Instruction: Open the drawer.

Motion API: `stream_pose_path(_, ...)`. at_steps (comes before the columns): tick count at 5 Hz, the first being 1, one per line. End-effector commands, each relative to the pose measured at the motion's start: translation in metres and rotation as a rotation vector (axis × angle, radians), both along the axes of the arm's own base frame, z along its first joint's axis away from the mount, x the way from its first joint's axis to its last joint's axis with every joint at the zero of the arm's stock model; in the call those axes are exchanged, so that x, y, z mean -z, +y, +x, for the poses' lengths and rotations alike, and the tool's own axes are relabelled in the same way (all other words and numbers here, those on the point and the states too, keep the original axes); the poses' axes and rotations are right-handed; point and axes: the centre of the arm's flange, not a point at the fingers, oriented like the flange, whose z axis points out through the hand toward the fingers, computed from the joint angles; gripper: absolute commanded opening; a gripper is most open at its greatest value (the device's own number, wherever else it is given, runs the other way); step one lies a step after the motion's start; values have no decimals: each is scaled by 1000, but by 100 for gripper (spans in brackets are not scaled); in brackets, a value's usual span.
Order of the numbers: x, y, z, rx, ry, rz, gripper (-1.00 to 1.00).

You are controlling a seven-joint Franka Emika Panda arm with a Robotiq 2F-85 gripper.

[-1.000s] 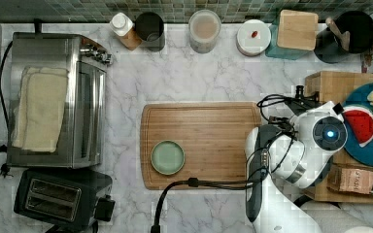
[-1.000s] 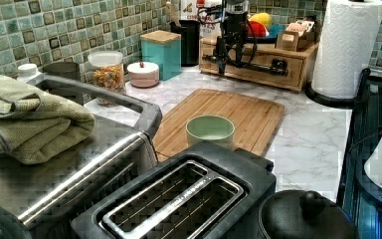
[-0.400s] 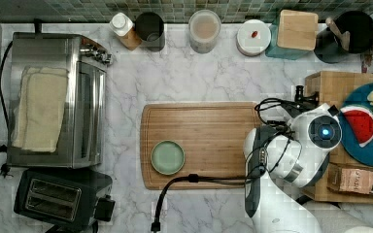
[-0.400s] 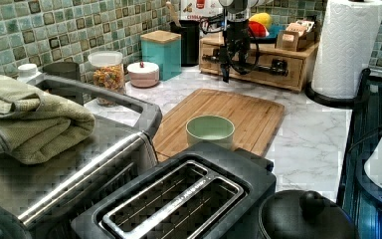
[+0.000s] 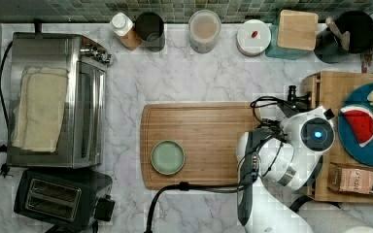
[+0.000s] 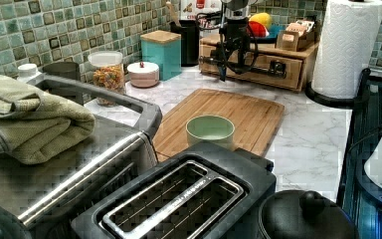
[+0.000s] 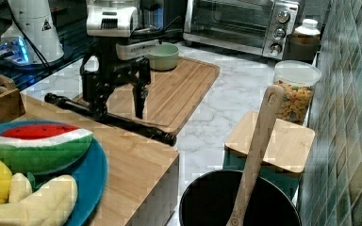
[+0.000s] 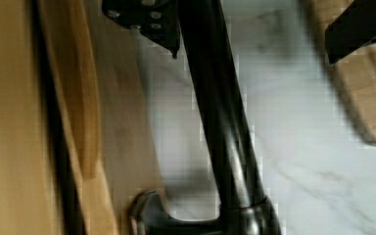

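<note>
Marble counter (image 5: 199,73), green tile backsplash (image 6: 54,30), cutting board (image 5: 199,141)

The drawer (image 6: 258,63) is a light-brown wooden box front set low in a wooden stand at the counter's far end in the left view, at the top view's right edge. Across its face runs a long black bar handle (image 7: 118,120), round in section, lying level and held off the wood on round posts (one post (image 8: 149,215) shows close up in the wrist view, joining the bar near its end). In the wrist view a dark seam runs between the front and the wood beside it. The marble counter lies directly under the handle.
</note>
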Motion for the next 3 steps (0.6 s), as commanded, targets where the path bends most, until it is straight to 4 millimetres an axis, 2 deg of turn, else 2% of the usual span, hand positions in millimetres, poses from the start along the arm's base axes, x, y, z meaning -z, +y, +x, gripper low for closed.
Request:
stream_pose_path(1, -1, 246, 29, -287, -7, 48, 100)
stream_pose_path(3, -25, 281, 16, -229, -12, 76, 100)
